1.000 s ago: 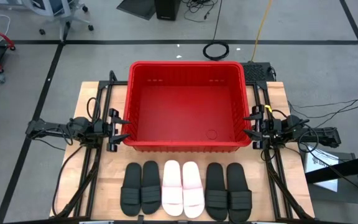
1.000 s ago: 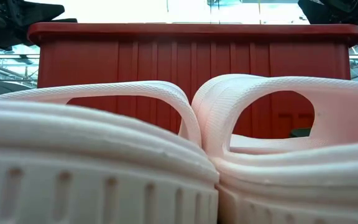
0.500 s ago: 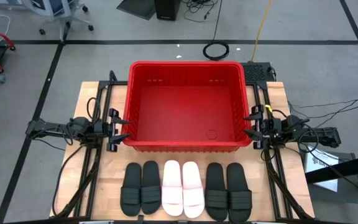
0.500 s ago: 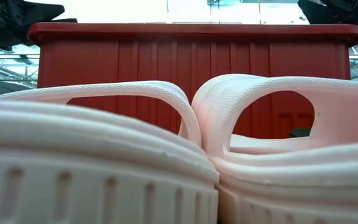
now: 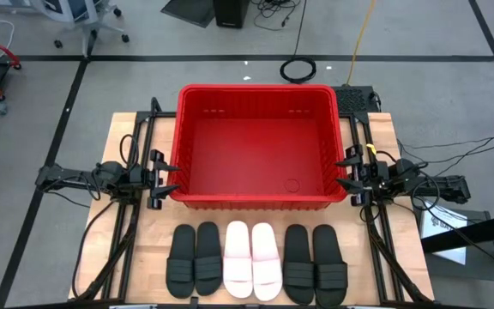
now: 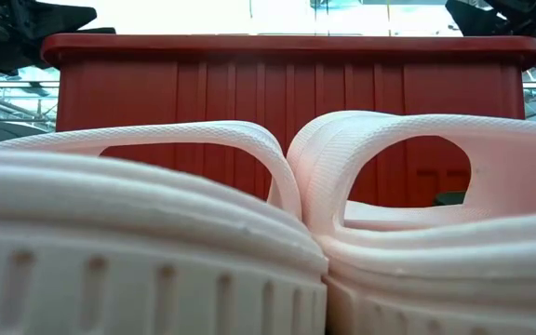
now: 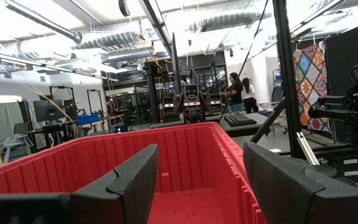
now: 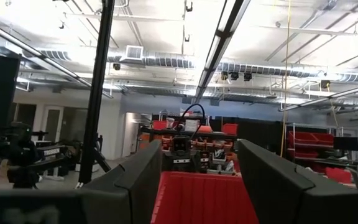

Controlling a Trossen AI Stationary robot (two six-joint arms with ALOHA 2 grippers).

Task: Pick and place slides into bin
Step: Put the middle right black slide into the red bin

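Two dark robot arms flank a large red plastic bin on a wooden table. The left gripper sits just outside the bin's left wall near its front corner, fingers spread wide and holding nothing; its wrist camera looks between those fingers across the red rim into the tub's bare interior. The right gripper mirrors it just outside the right wall, jaws likewise wide apart and empty, its fingers framing the bin's far rim.

In front of both grippers, on the near side of the bin, six slides lie in a row, soles down, side by side: a black pair closest to the left gripper, a white and pale pink pair in the middle, and another black pair nearest the right gripper. From table height, the ribbed straps of the pale pair fill the foreground with the bin's ridged front wall rising behind them
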